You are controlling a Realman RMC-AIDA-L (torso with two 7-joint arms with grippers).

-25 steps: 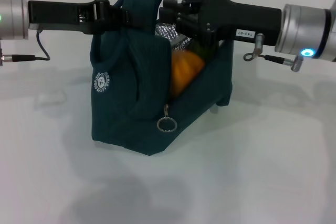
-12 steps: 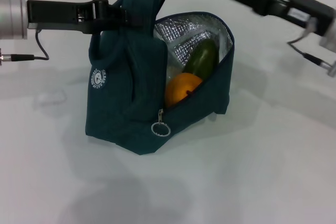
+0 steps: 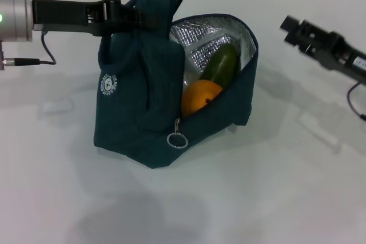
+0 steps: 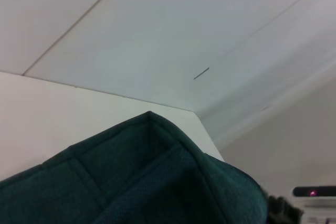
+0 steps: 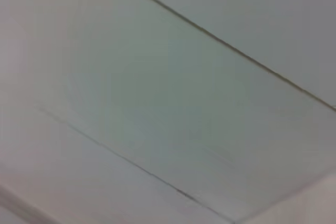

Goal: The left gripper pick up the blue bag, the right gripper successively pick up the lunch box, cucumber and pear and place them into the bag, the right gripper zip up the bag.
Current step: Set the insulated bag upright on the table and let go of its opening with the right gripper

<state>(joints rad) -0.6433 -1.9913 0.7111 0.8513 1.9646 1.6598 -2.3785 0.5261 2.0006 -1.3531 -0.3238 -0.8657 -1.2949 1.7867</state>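
- Near the middle of the white tabletop [image 3: 240, 198] stands one blue bag [image 3: 134, 112], its mouth gaping, silver lining showing.
- Inside it: one cucumber [image 3: 220, 64] leaning on the lining, one pear [image 3: 199, 96] in front. The lunch box is not visible, probably beneath them.
- Left gripper [image 3: 132, 18] has its fingers clamped on a bag handle at the top, towards the left edge.
- Right gripper [image 3: 293, 29] hangs near the right edge, well apart from the bag; fingers blurred, I cannot tell their state.
- Soft fabric will sag and slide; best hold is the one ring zipper pull [image 3: 177, 139], small and loose.
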